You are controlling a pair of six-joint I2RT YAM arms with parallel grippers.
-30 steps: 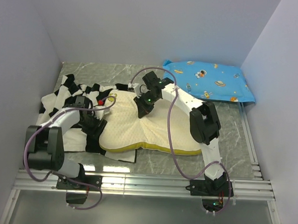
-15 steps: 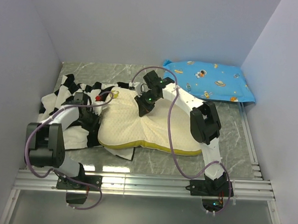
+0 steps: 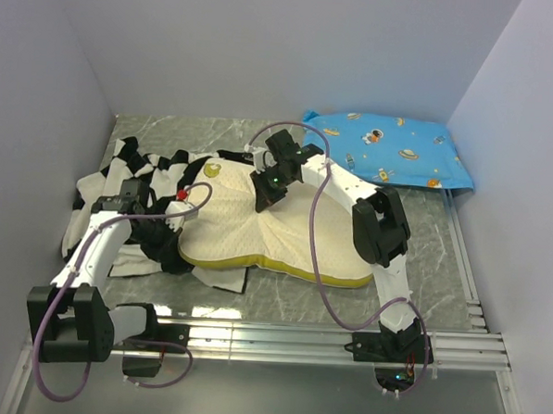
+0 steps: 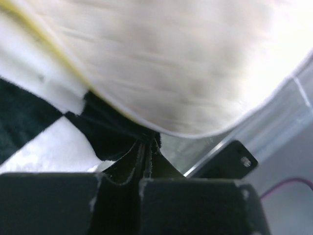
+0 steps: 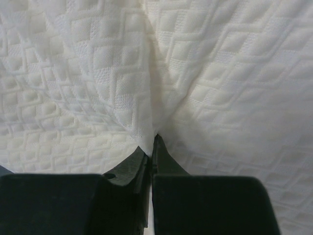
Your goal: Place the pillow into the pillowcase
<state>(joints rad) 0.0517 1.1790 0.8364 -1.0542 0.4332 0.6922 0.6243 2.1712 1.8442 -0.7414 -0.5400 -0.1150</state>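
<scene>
Change: left arm's elbow swung back toward the near-left corner since a second ago; pillow (image 3: 275, 230) shifted slightly toward the left edge.
Left arm: folded low along the left edge, forearm reaching inward to the pillow's near-left end.
Left gripper (image 4: 146, 147): jaws pressed together, pinching black cloth of the pillowcase (image 3: 130, 162) just under the pillow's piped edge.
Right arm: stretched from the near-right base over the desk (image 3: 441, 262), wrist tipped down.
Right gripper (image 5: 152, 144): jaws closed on a raised fold of the pillow's quilted top.
Pillow: mid-desk, left end overlapping the checked case.
Pillowcase: crumpled near the left edge.
Blue cartoon pillow (image 3: 391, 148): far-right corner, apart.
</scene>
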